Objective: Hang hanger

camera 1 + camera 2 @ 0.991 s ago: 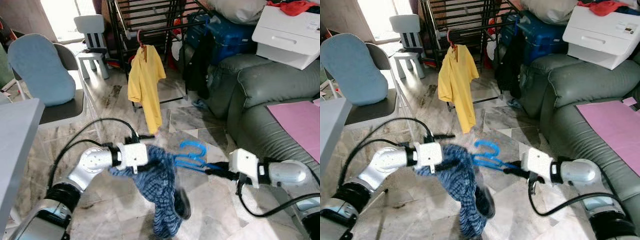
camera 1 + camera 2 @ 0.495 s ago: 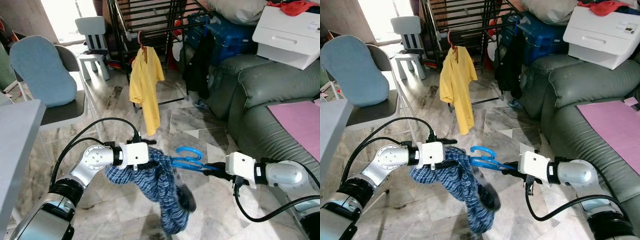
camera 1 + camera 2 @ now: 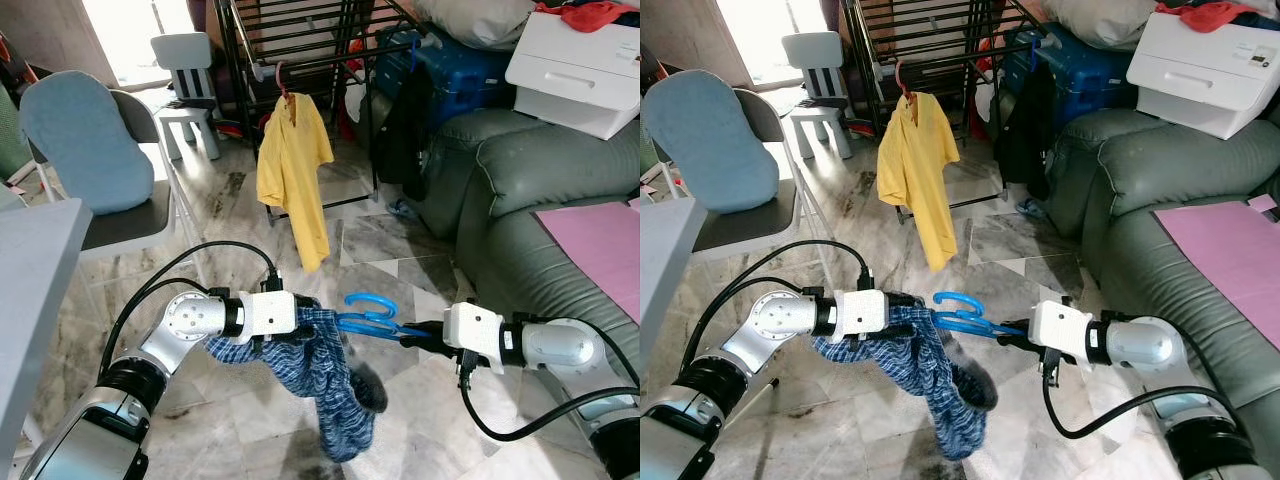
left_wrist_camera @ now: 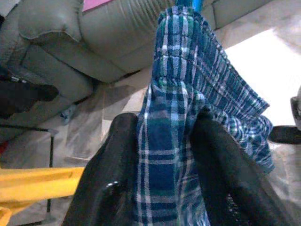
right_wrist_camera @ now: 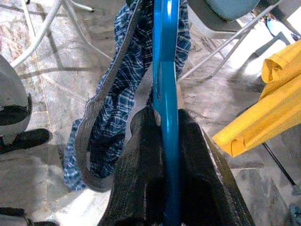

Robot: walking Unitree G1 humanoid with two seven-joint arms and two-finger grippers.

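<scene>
A blue plastic hanger (image 3: 368, 316) is held level above the floor, my right gripper (image 3: 412, 336) shut on its end; the right wrist view shows the blue hanger bar (image 5: 165, 94) pinched between the black fingers (image 5: 141, 174). Blue plaid shorts (image 3: 330, 385) hang from the hanger's other end, and my left gripper (image 3: 300, 322) is shut on their waistband (image 4: 176, 136). The black drying rack (image 3: 300, 40) stands behind, with a yellow shirt (image 3: 295, 165) hanging from it on a pink hanger.
A grey sofa (image 3: 540, 190) runs along the right, with a pink sheet (image 3: 600, 240) on its seat. A blue suitcase (image 3: 440, 60) and white drawer box (image 3: 580, 65) sit behind it. A blue-backed chair (image 3: 80, 140), grey table edge (image 3: 30, 290) and small white chair (image 3: 185, 80) stand left.
Both grippers have come closer together and stayed at about the same height. The shorts have slid further onto the hanger, and their loose end hangs a little higher between the arms.
</scene>
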